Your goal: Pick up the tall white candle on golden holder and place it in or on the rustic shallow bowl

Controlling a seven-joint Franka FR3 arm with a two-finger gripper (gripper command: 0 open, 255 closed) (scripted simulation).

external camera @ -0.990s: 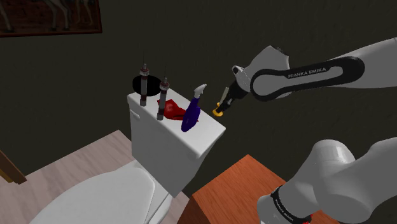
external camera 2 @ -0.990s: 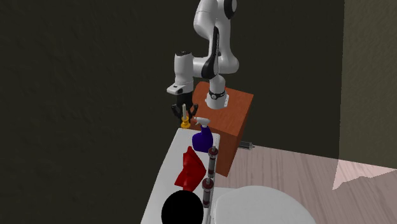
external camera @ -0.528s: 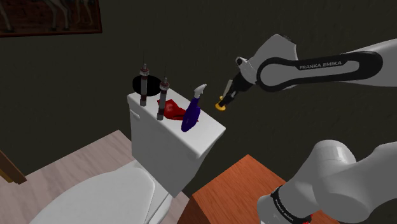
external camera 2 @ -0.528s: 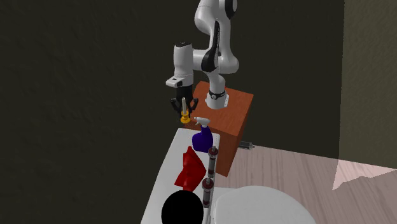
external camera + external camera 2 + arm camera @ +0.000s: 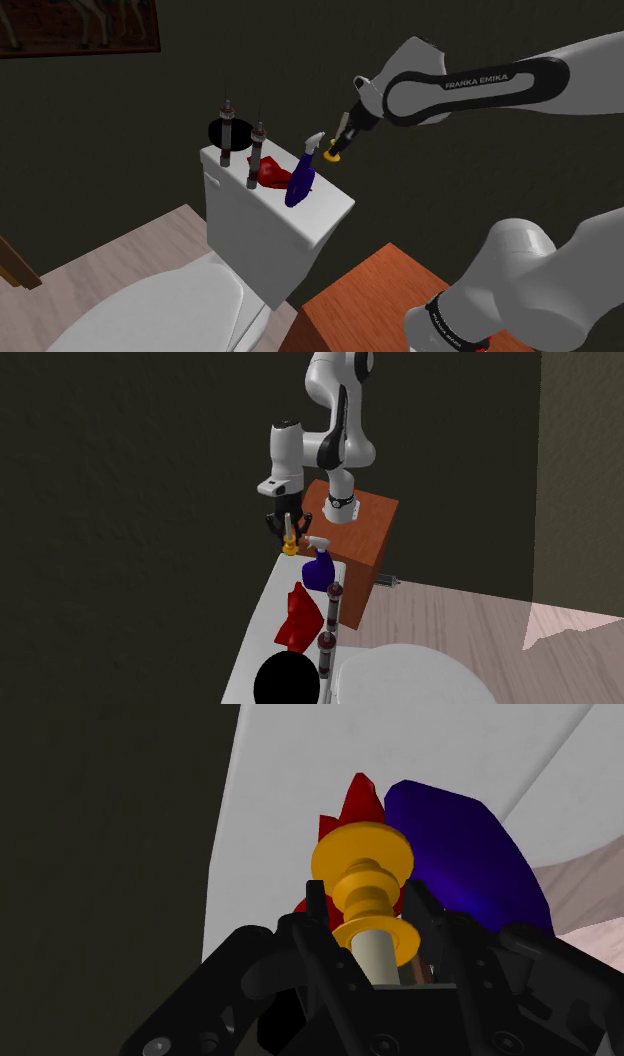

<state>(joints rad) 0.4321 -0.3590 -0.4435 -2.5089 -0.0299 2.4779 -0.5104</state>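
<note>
Crossing the white toilet tank (image 5: 270,205) toward the black bowl (image 5: 213,132) at its ten o'clock end, in the shoulder view, risks clipping the blue spray bottle (image 5: 301,178) and slim dark bottles (image 5: 257,152) between. The end effector (image 5: 344,136), clamped on the white candle (image 5: 336,154), hangs above the tank's three o'clock end.

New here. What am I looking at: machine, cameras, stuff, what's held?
A simulated white robot arm on a brown box stand, beside a toilet. The shoulder view looks from beside the stand; the second exterior view faces the arm; the wrist view looks along the black gripper. On the white tank lid: a blue spray bottle, a red object, two dark upright sticks and a black bowl. The gripper is shut on a white candle in a golden holder, held in the air near the spray bottle.
</note>
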